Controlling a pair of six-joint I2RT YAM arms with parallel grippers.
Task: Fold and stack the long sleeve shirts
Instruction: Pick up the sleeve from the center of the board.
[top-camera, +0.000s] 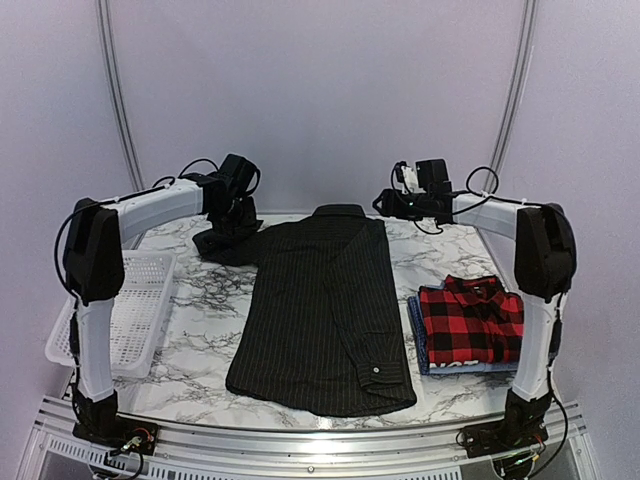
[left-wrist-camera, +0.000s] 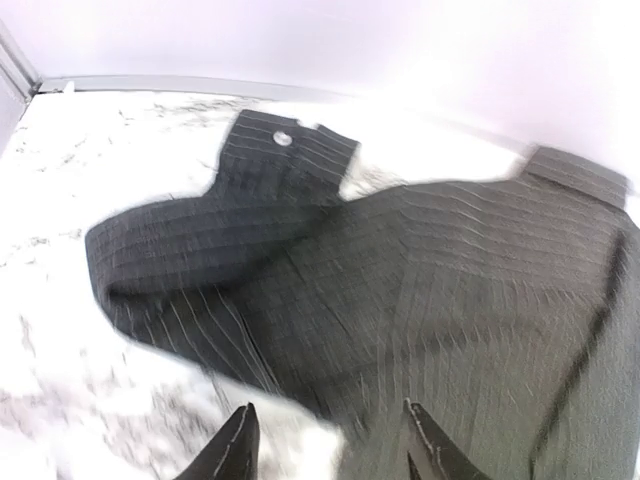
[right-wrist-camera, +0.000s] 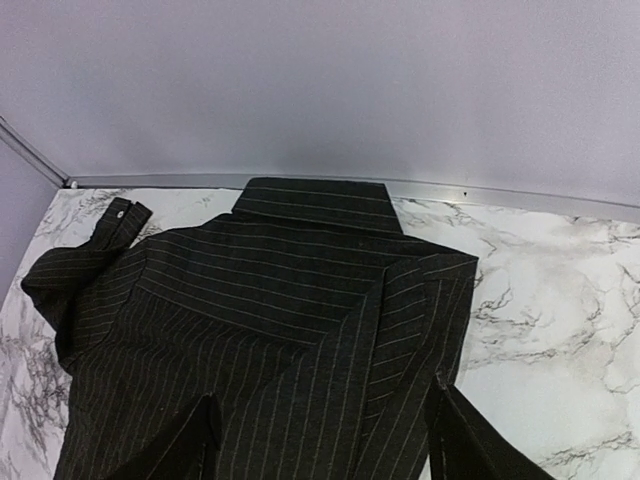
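Hanging with its fingers apart and nothing between them, the left pincer sits over the bunched left sleeve of the black pinstriped shirt, whose buttoned cuff points toward the far wall. The right pincer is likewise spread and holds nothing, poised above the shirt's right shoulder, near the collar. The shirt lies flat in the middle of the marble tabletop, collar at the far edge; its right sleeve is folded down along the body, with that cuff near the hem. To the right, only a small gap away, the folded plaid shirt rests on the folded blue shirt. A white mesh basket stands at the left edge.
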